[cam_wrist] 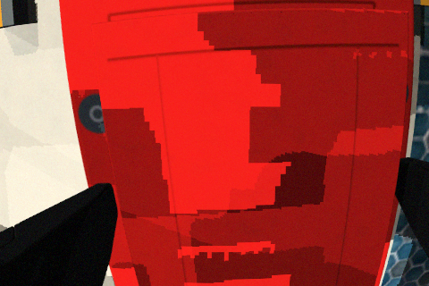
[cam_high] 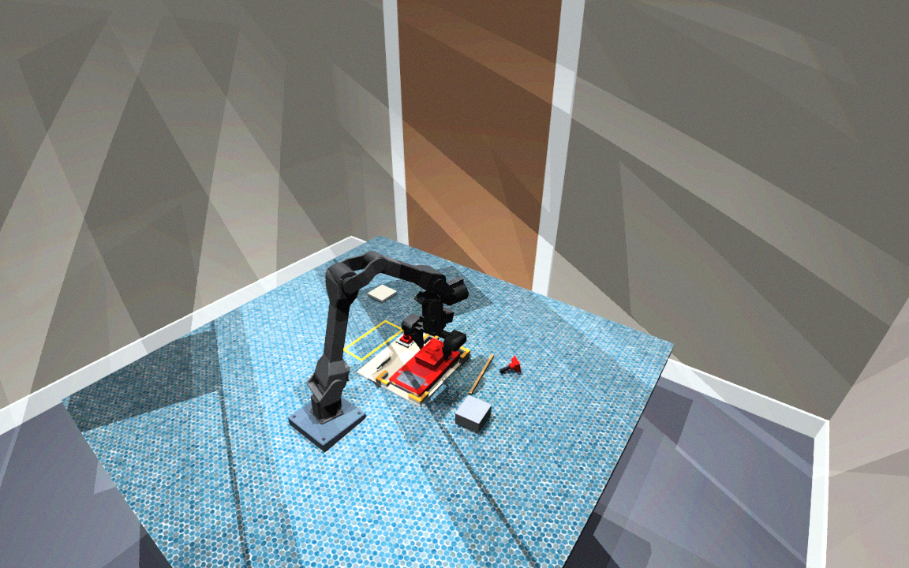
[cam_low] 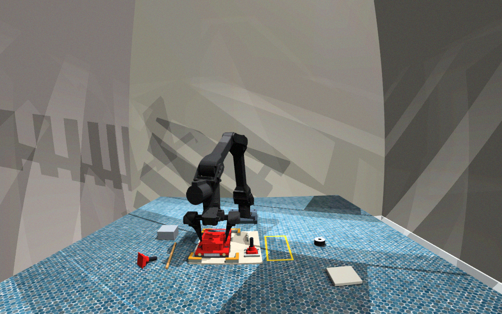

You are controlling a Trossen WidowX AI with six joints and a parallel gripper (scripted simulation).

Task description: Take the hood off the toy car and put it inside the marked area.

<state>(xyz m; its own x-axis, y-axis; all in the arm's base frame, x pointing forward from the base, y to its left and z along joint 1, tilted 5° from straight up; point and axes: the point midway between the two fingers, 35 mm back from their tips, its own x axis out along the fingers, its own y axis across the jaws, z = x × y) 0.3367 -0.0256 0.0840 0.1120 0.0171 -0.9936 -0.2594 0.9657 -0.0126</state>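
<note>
The red toy car (cam_high: 420,367) (cam_low: 213,250) sits on a cream board (cam_high: 373,368) (cam_low: 245,258) (cam_wrist: 36,149) with orange corner brackets. Its red hood (cam_wrist: 227,107) fills the wrist view, still on the car. My gripper (cam_high: 433,345) (cam_low: 212,238) (cam_wrist: 261,189) is open and low over the car, with one black finger on each side of the hood. I cannot tell whether the fingers touch it. The yellow marked rectangle (cam_high: 365,334) (cam_low: 266,248) lies on the table right beside the board, with nothing in it.
A red and black upright piece (cam_low: 251,248) stands on the board beside the car. A grey block (cam_high: 473,412) (cam_low: 167,232), a wooden stick (cam_high: 481,373) (cam_low: 171,254) and a red tool (cam_high: 510,364) (cam_low: 143,259) lie on the car's other side. A white tile (cam_high: 380,293) (cam_low: 344,275) and a black ring (cam_low: 319,241) lie beyond the rectangle.
</note>
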